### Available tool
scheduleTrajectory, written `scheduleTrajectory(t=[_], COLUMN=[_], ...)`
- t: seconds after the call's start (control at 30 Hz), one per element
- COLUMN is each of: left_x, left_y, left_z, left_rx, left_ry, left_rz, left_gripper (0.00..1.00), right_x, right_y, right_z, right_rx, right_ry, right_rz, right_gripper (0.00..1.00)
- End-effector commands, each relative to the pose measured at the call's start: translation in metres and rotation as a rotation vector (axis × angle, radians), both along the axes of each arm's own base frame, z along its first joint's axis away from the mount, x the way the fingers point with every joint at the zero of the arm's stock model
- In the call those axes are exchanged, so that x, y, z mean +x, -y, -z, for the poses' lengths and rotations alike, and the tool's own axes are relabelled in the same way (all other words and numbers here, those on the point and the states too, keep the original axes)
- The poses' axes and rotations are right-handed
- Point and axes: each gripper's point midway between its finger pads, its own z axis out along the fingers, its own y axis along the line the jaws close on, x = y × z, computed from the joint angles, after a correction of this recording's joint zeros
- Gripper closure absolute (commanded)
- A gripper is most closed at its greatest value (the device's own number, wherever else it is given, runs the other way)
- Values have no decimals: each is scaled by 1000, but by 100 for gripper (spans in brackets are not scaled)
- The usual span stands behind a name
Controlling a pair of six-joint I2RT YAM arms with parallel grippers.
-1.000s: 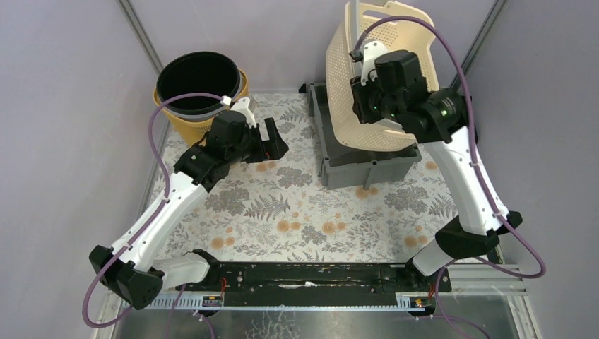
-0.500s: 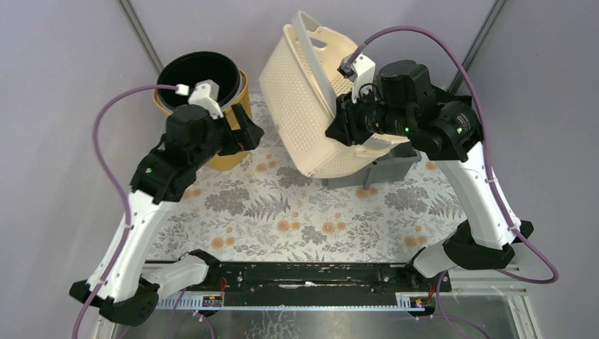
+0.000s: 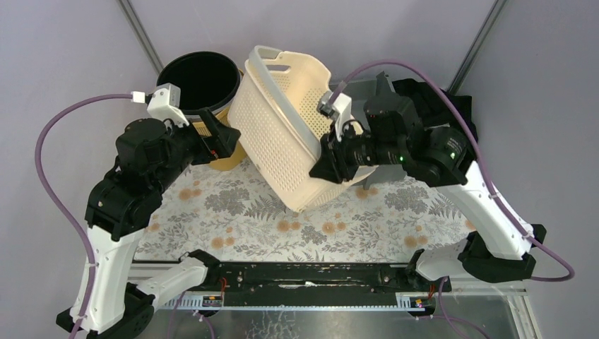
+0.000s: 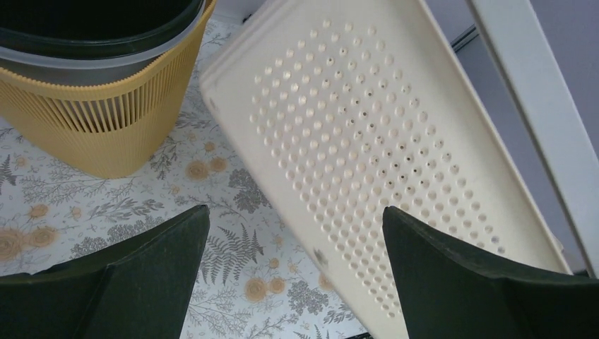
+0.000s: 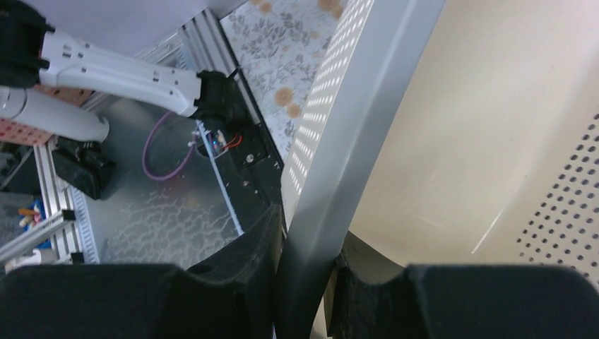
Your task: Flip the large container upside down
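Note:
The large container is a cream perforated basket [image 3: 282,141] with a handle, hanging tilted above the floral mat, its opening facing up and to the right. My right gripper [image 3: 321,166] is shut on its rim from the right. In the right wrist view the grey-lit rim [image 5: 367,113] runs between the two black pads, with the right gripper [image 5: 305,236] clamped on it. My left gripper [image 3: 224,138] stands open just left of the basket, not touching it. The left wrist view has the basket's perforated wall [image 4: 367,141] crossing in front of the left gripper [image 4: 296,210].
A yellow ribbed bucket with a black inner pot [image 3: 198,78] stands at the back left, close behind the left gripper, and shows again as the bucket [image 4: 99,106] in the left wrist view. A grey crate [image 3: 379,79] sits behind the right arm. The floral mat [image 3: 233,212] covers the table.
The right arm has swung the basket left, off the grey crate and over the mat, tipping it further. The left arm has drawn back to the left and risen, still open.

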Motion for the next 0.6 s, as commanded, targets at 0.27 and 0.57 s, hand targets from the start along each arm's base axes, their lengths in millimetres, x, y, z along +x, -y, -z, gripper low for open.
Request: scheduleTrajectory(t=[0.27, 0.57], left_x=[-2, -17], left_y=[-10, -17], left_z=[-3, -33], left_rx=[23, -12], left_ry=[10, 69], left_rz=[-39, -41], left_gripper=[0, 0], right_x=[-71, -108], right_y=[-23, -56], right_z=[-24, 12], right_rx=[63, -95], right_ry=[223, 298], right_rz=[-209, -309], right_gripper=[100, 100])
